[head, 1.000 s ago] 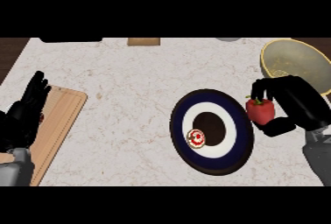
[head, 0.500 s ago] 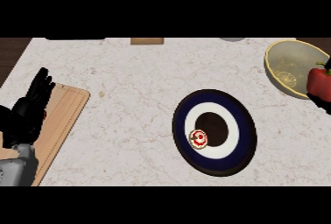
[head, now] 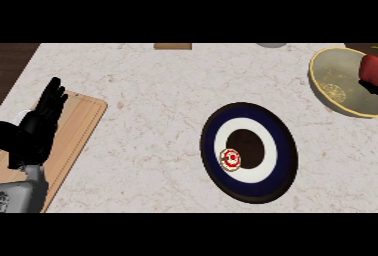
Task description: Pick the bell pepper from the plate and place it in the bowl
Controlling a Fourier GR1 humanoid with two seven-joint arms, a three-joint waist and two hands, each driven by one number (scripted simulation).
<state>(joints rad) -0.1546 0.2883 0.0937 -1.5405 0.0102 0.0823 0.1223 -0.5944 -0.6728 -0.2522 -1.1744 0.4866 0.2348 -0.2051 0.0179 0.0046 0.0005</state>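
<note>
In the head view you see the bell pepper (head: 370, 69) as a red block cut off by the right edge, so only part of its left side shows. It sits over the far-right bowl (head: 332, 85), a pale yellow-rimmed dish, and is well apart from the plate (head: 284, 150). That plate has a dark rim, a white ring and a dark centre, and carries a small red-and-white round thing (head: 230, 158) on its near-left side.

Of your right hand (head: 368, 88) only a dark sliver shows, touching the pepper's near side at the edge. You cannot tell whether it is grasping or released.

Your left hand (head: 38, 127) is far across the counter (head: 148, 95) from the pepper, at the left edge. It rests above the wooden cutting board (head: 77, 125), released, with its fingers straight and pointing toward the far side.
</note>
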